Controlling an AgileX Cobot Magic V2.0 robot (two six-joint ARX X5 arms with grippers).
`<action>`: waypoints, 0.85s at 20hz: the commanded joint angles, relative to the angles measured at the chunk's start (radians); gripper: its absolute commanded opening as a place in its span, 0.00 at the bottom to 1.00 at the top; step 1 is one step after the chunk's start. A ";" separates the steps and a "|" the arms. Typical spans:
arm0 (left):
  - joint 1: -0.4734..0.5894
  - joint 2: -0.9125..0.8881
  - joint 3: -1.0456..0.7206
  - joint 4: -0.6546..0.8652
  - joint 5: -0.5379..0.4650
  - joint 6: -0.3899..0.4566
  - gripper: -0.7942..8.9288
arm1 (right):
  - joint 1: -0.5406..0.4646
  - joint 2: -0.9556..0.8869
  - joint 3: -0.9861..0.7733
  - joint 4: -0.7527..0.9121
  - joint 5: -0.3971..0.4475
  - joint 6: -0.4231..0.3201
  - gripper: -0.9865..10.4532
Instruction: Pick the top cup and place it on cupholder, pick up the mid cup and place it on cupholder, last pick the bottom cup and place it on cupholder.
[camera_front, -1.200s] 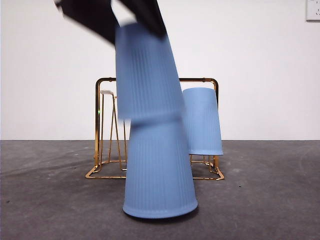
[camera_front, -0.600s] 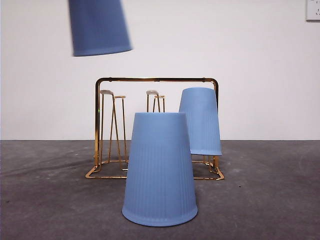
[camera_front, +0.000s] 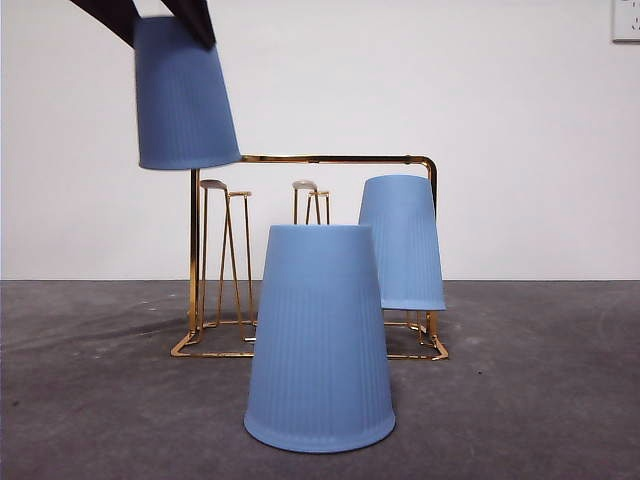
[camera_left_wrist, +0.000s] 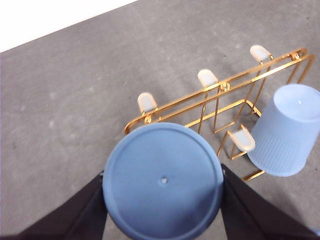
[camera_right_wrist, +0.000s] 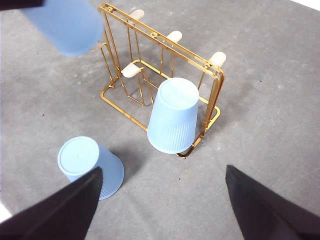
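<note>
The mid cup has come lower vs half a sec ago: then it hung higher up w/ its top cut off, now you can see the dark left pincer pinching it by its closed end, mouth down. A sec ago it was just coming off the bottom cup, so the stack is now apart & the 2nd step is about halfway, I think. In the left wrist view the mid cup sits between the two black jaws, up over the end of the cupholder, near a free prong. The cupholder is a gold wire rack on the gray tabletop. It has one cup on it, the top cup, mouth down at one end; the other prongs are bare. The bottom cup stands alone on the tabletop, mouth down, in front of the rack, not touching it. The right pincer waits up high, jaws spread wide, holding nothing. Next the mid cup likely has to go down over a bare prong.
</note>
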 joint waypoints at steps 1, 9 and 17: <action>0.007 0.045 0.019 0.019 0.007 0.026 0.16 | 0.006 0.003 0.019 -0.003 -0.003 0.010 0.43; 0.063 0.187 0.019 0.050 0.086 0.041 0.16 | 0.006 0.003 0.019 -0.007 -0.003 0.010 0.43; 0.090 0.290 0.019 0.061 0.154 0.040 0.18 | 0.006 0.003 0.019 -0.007 -0.003 0.010 0.43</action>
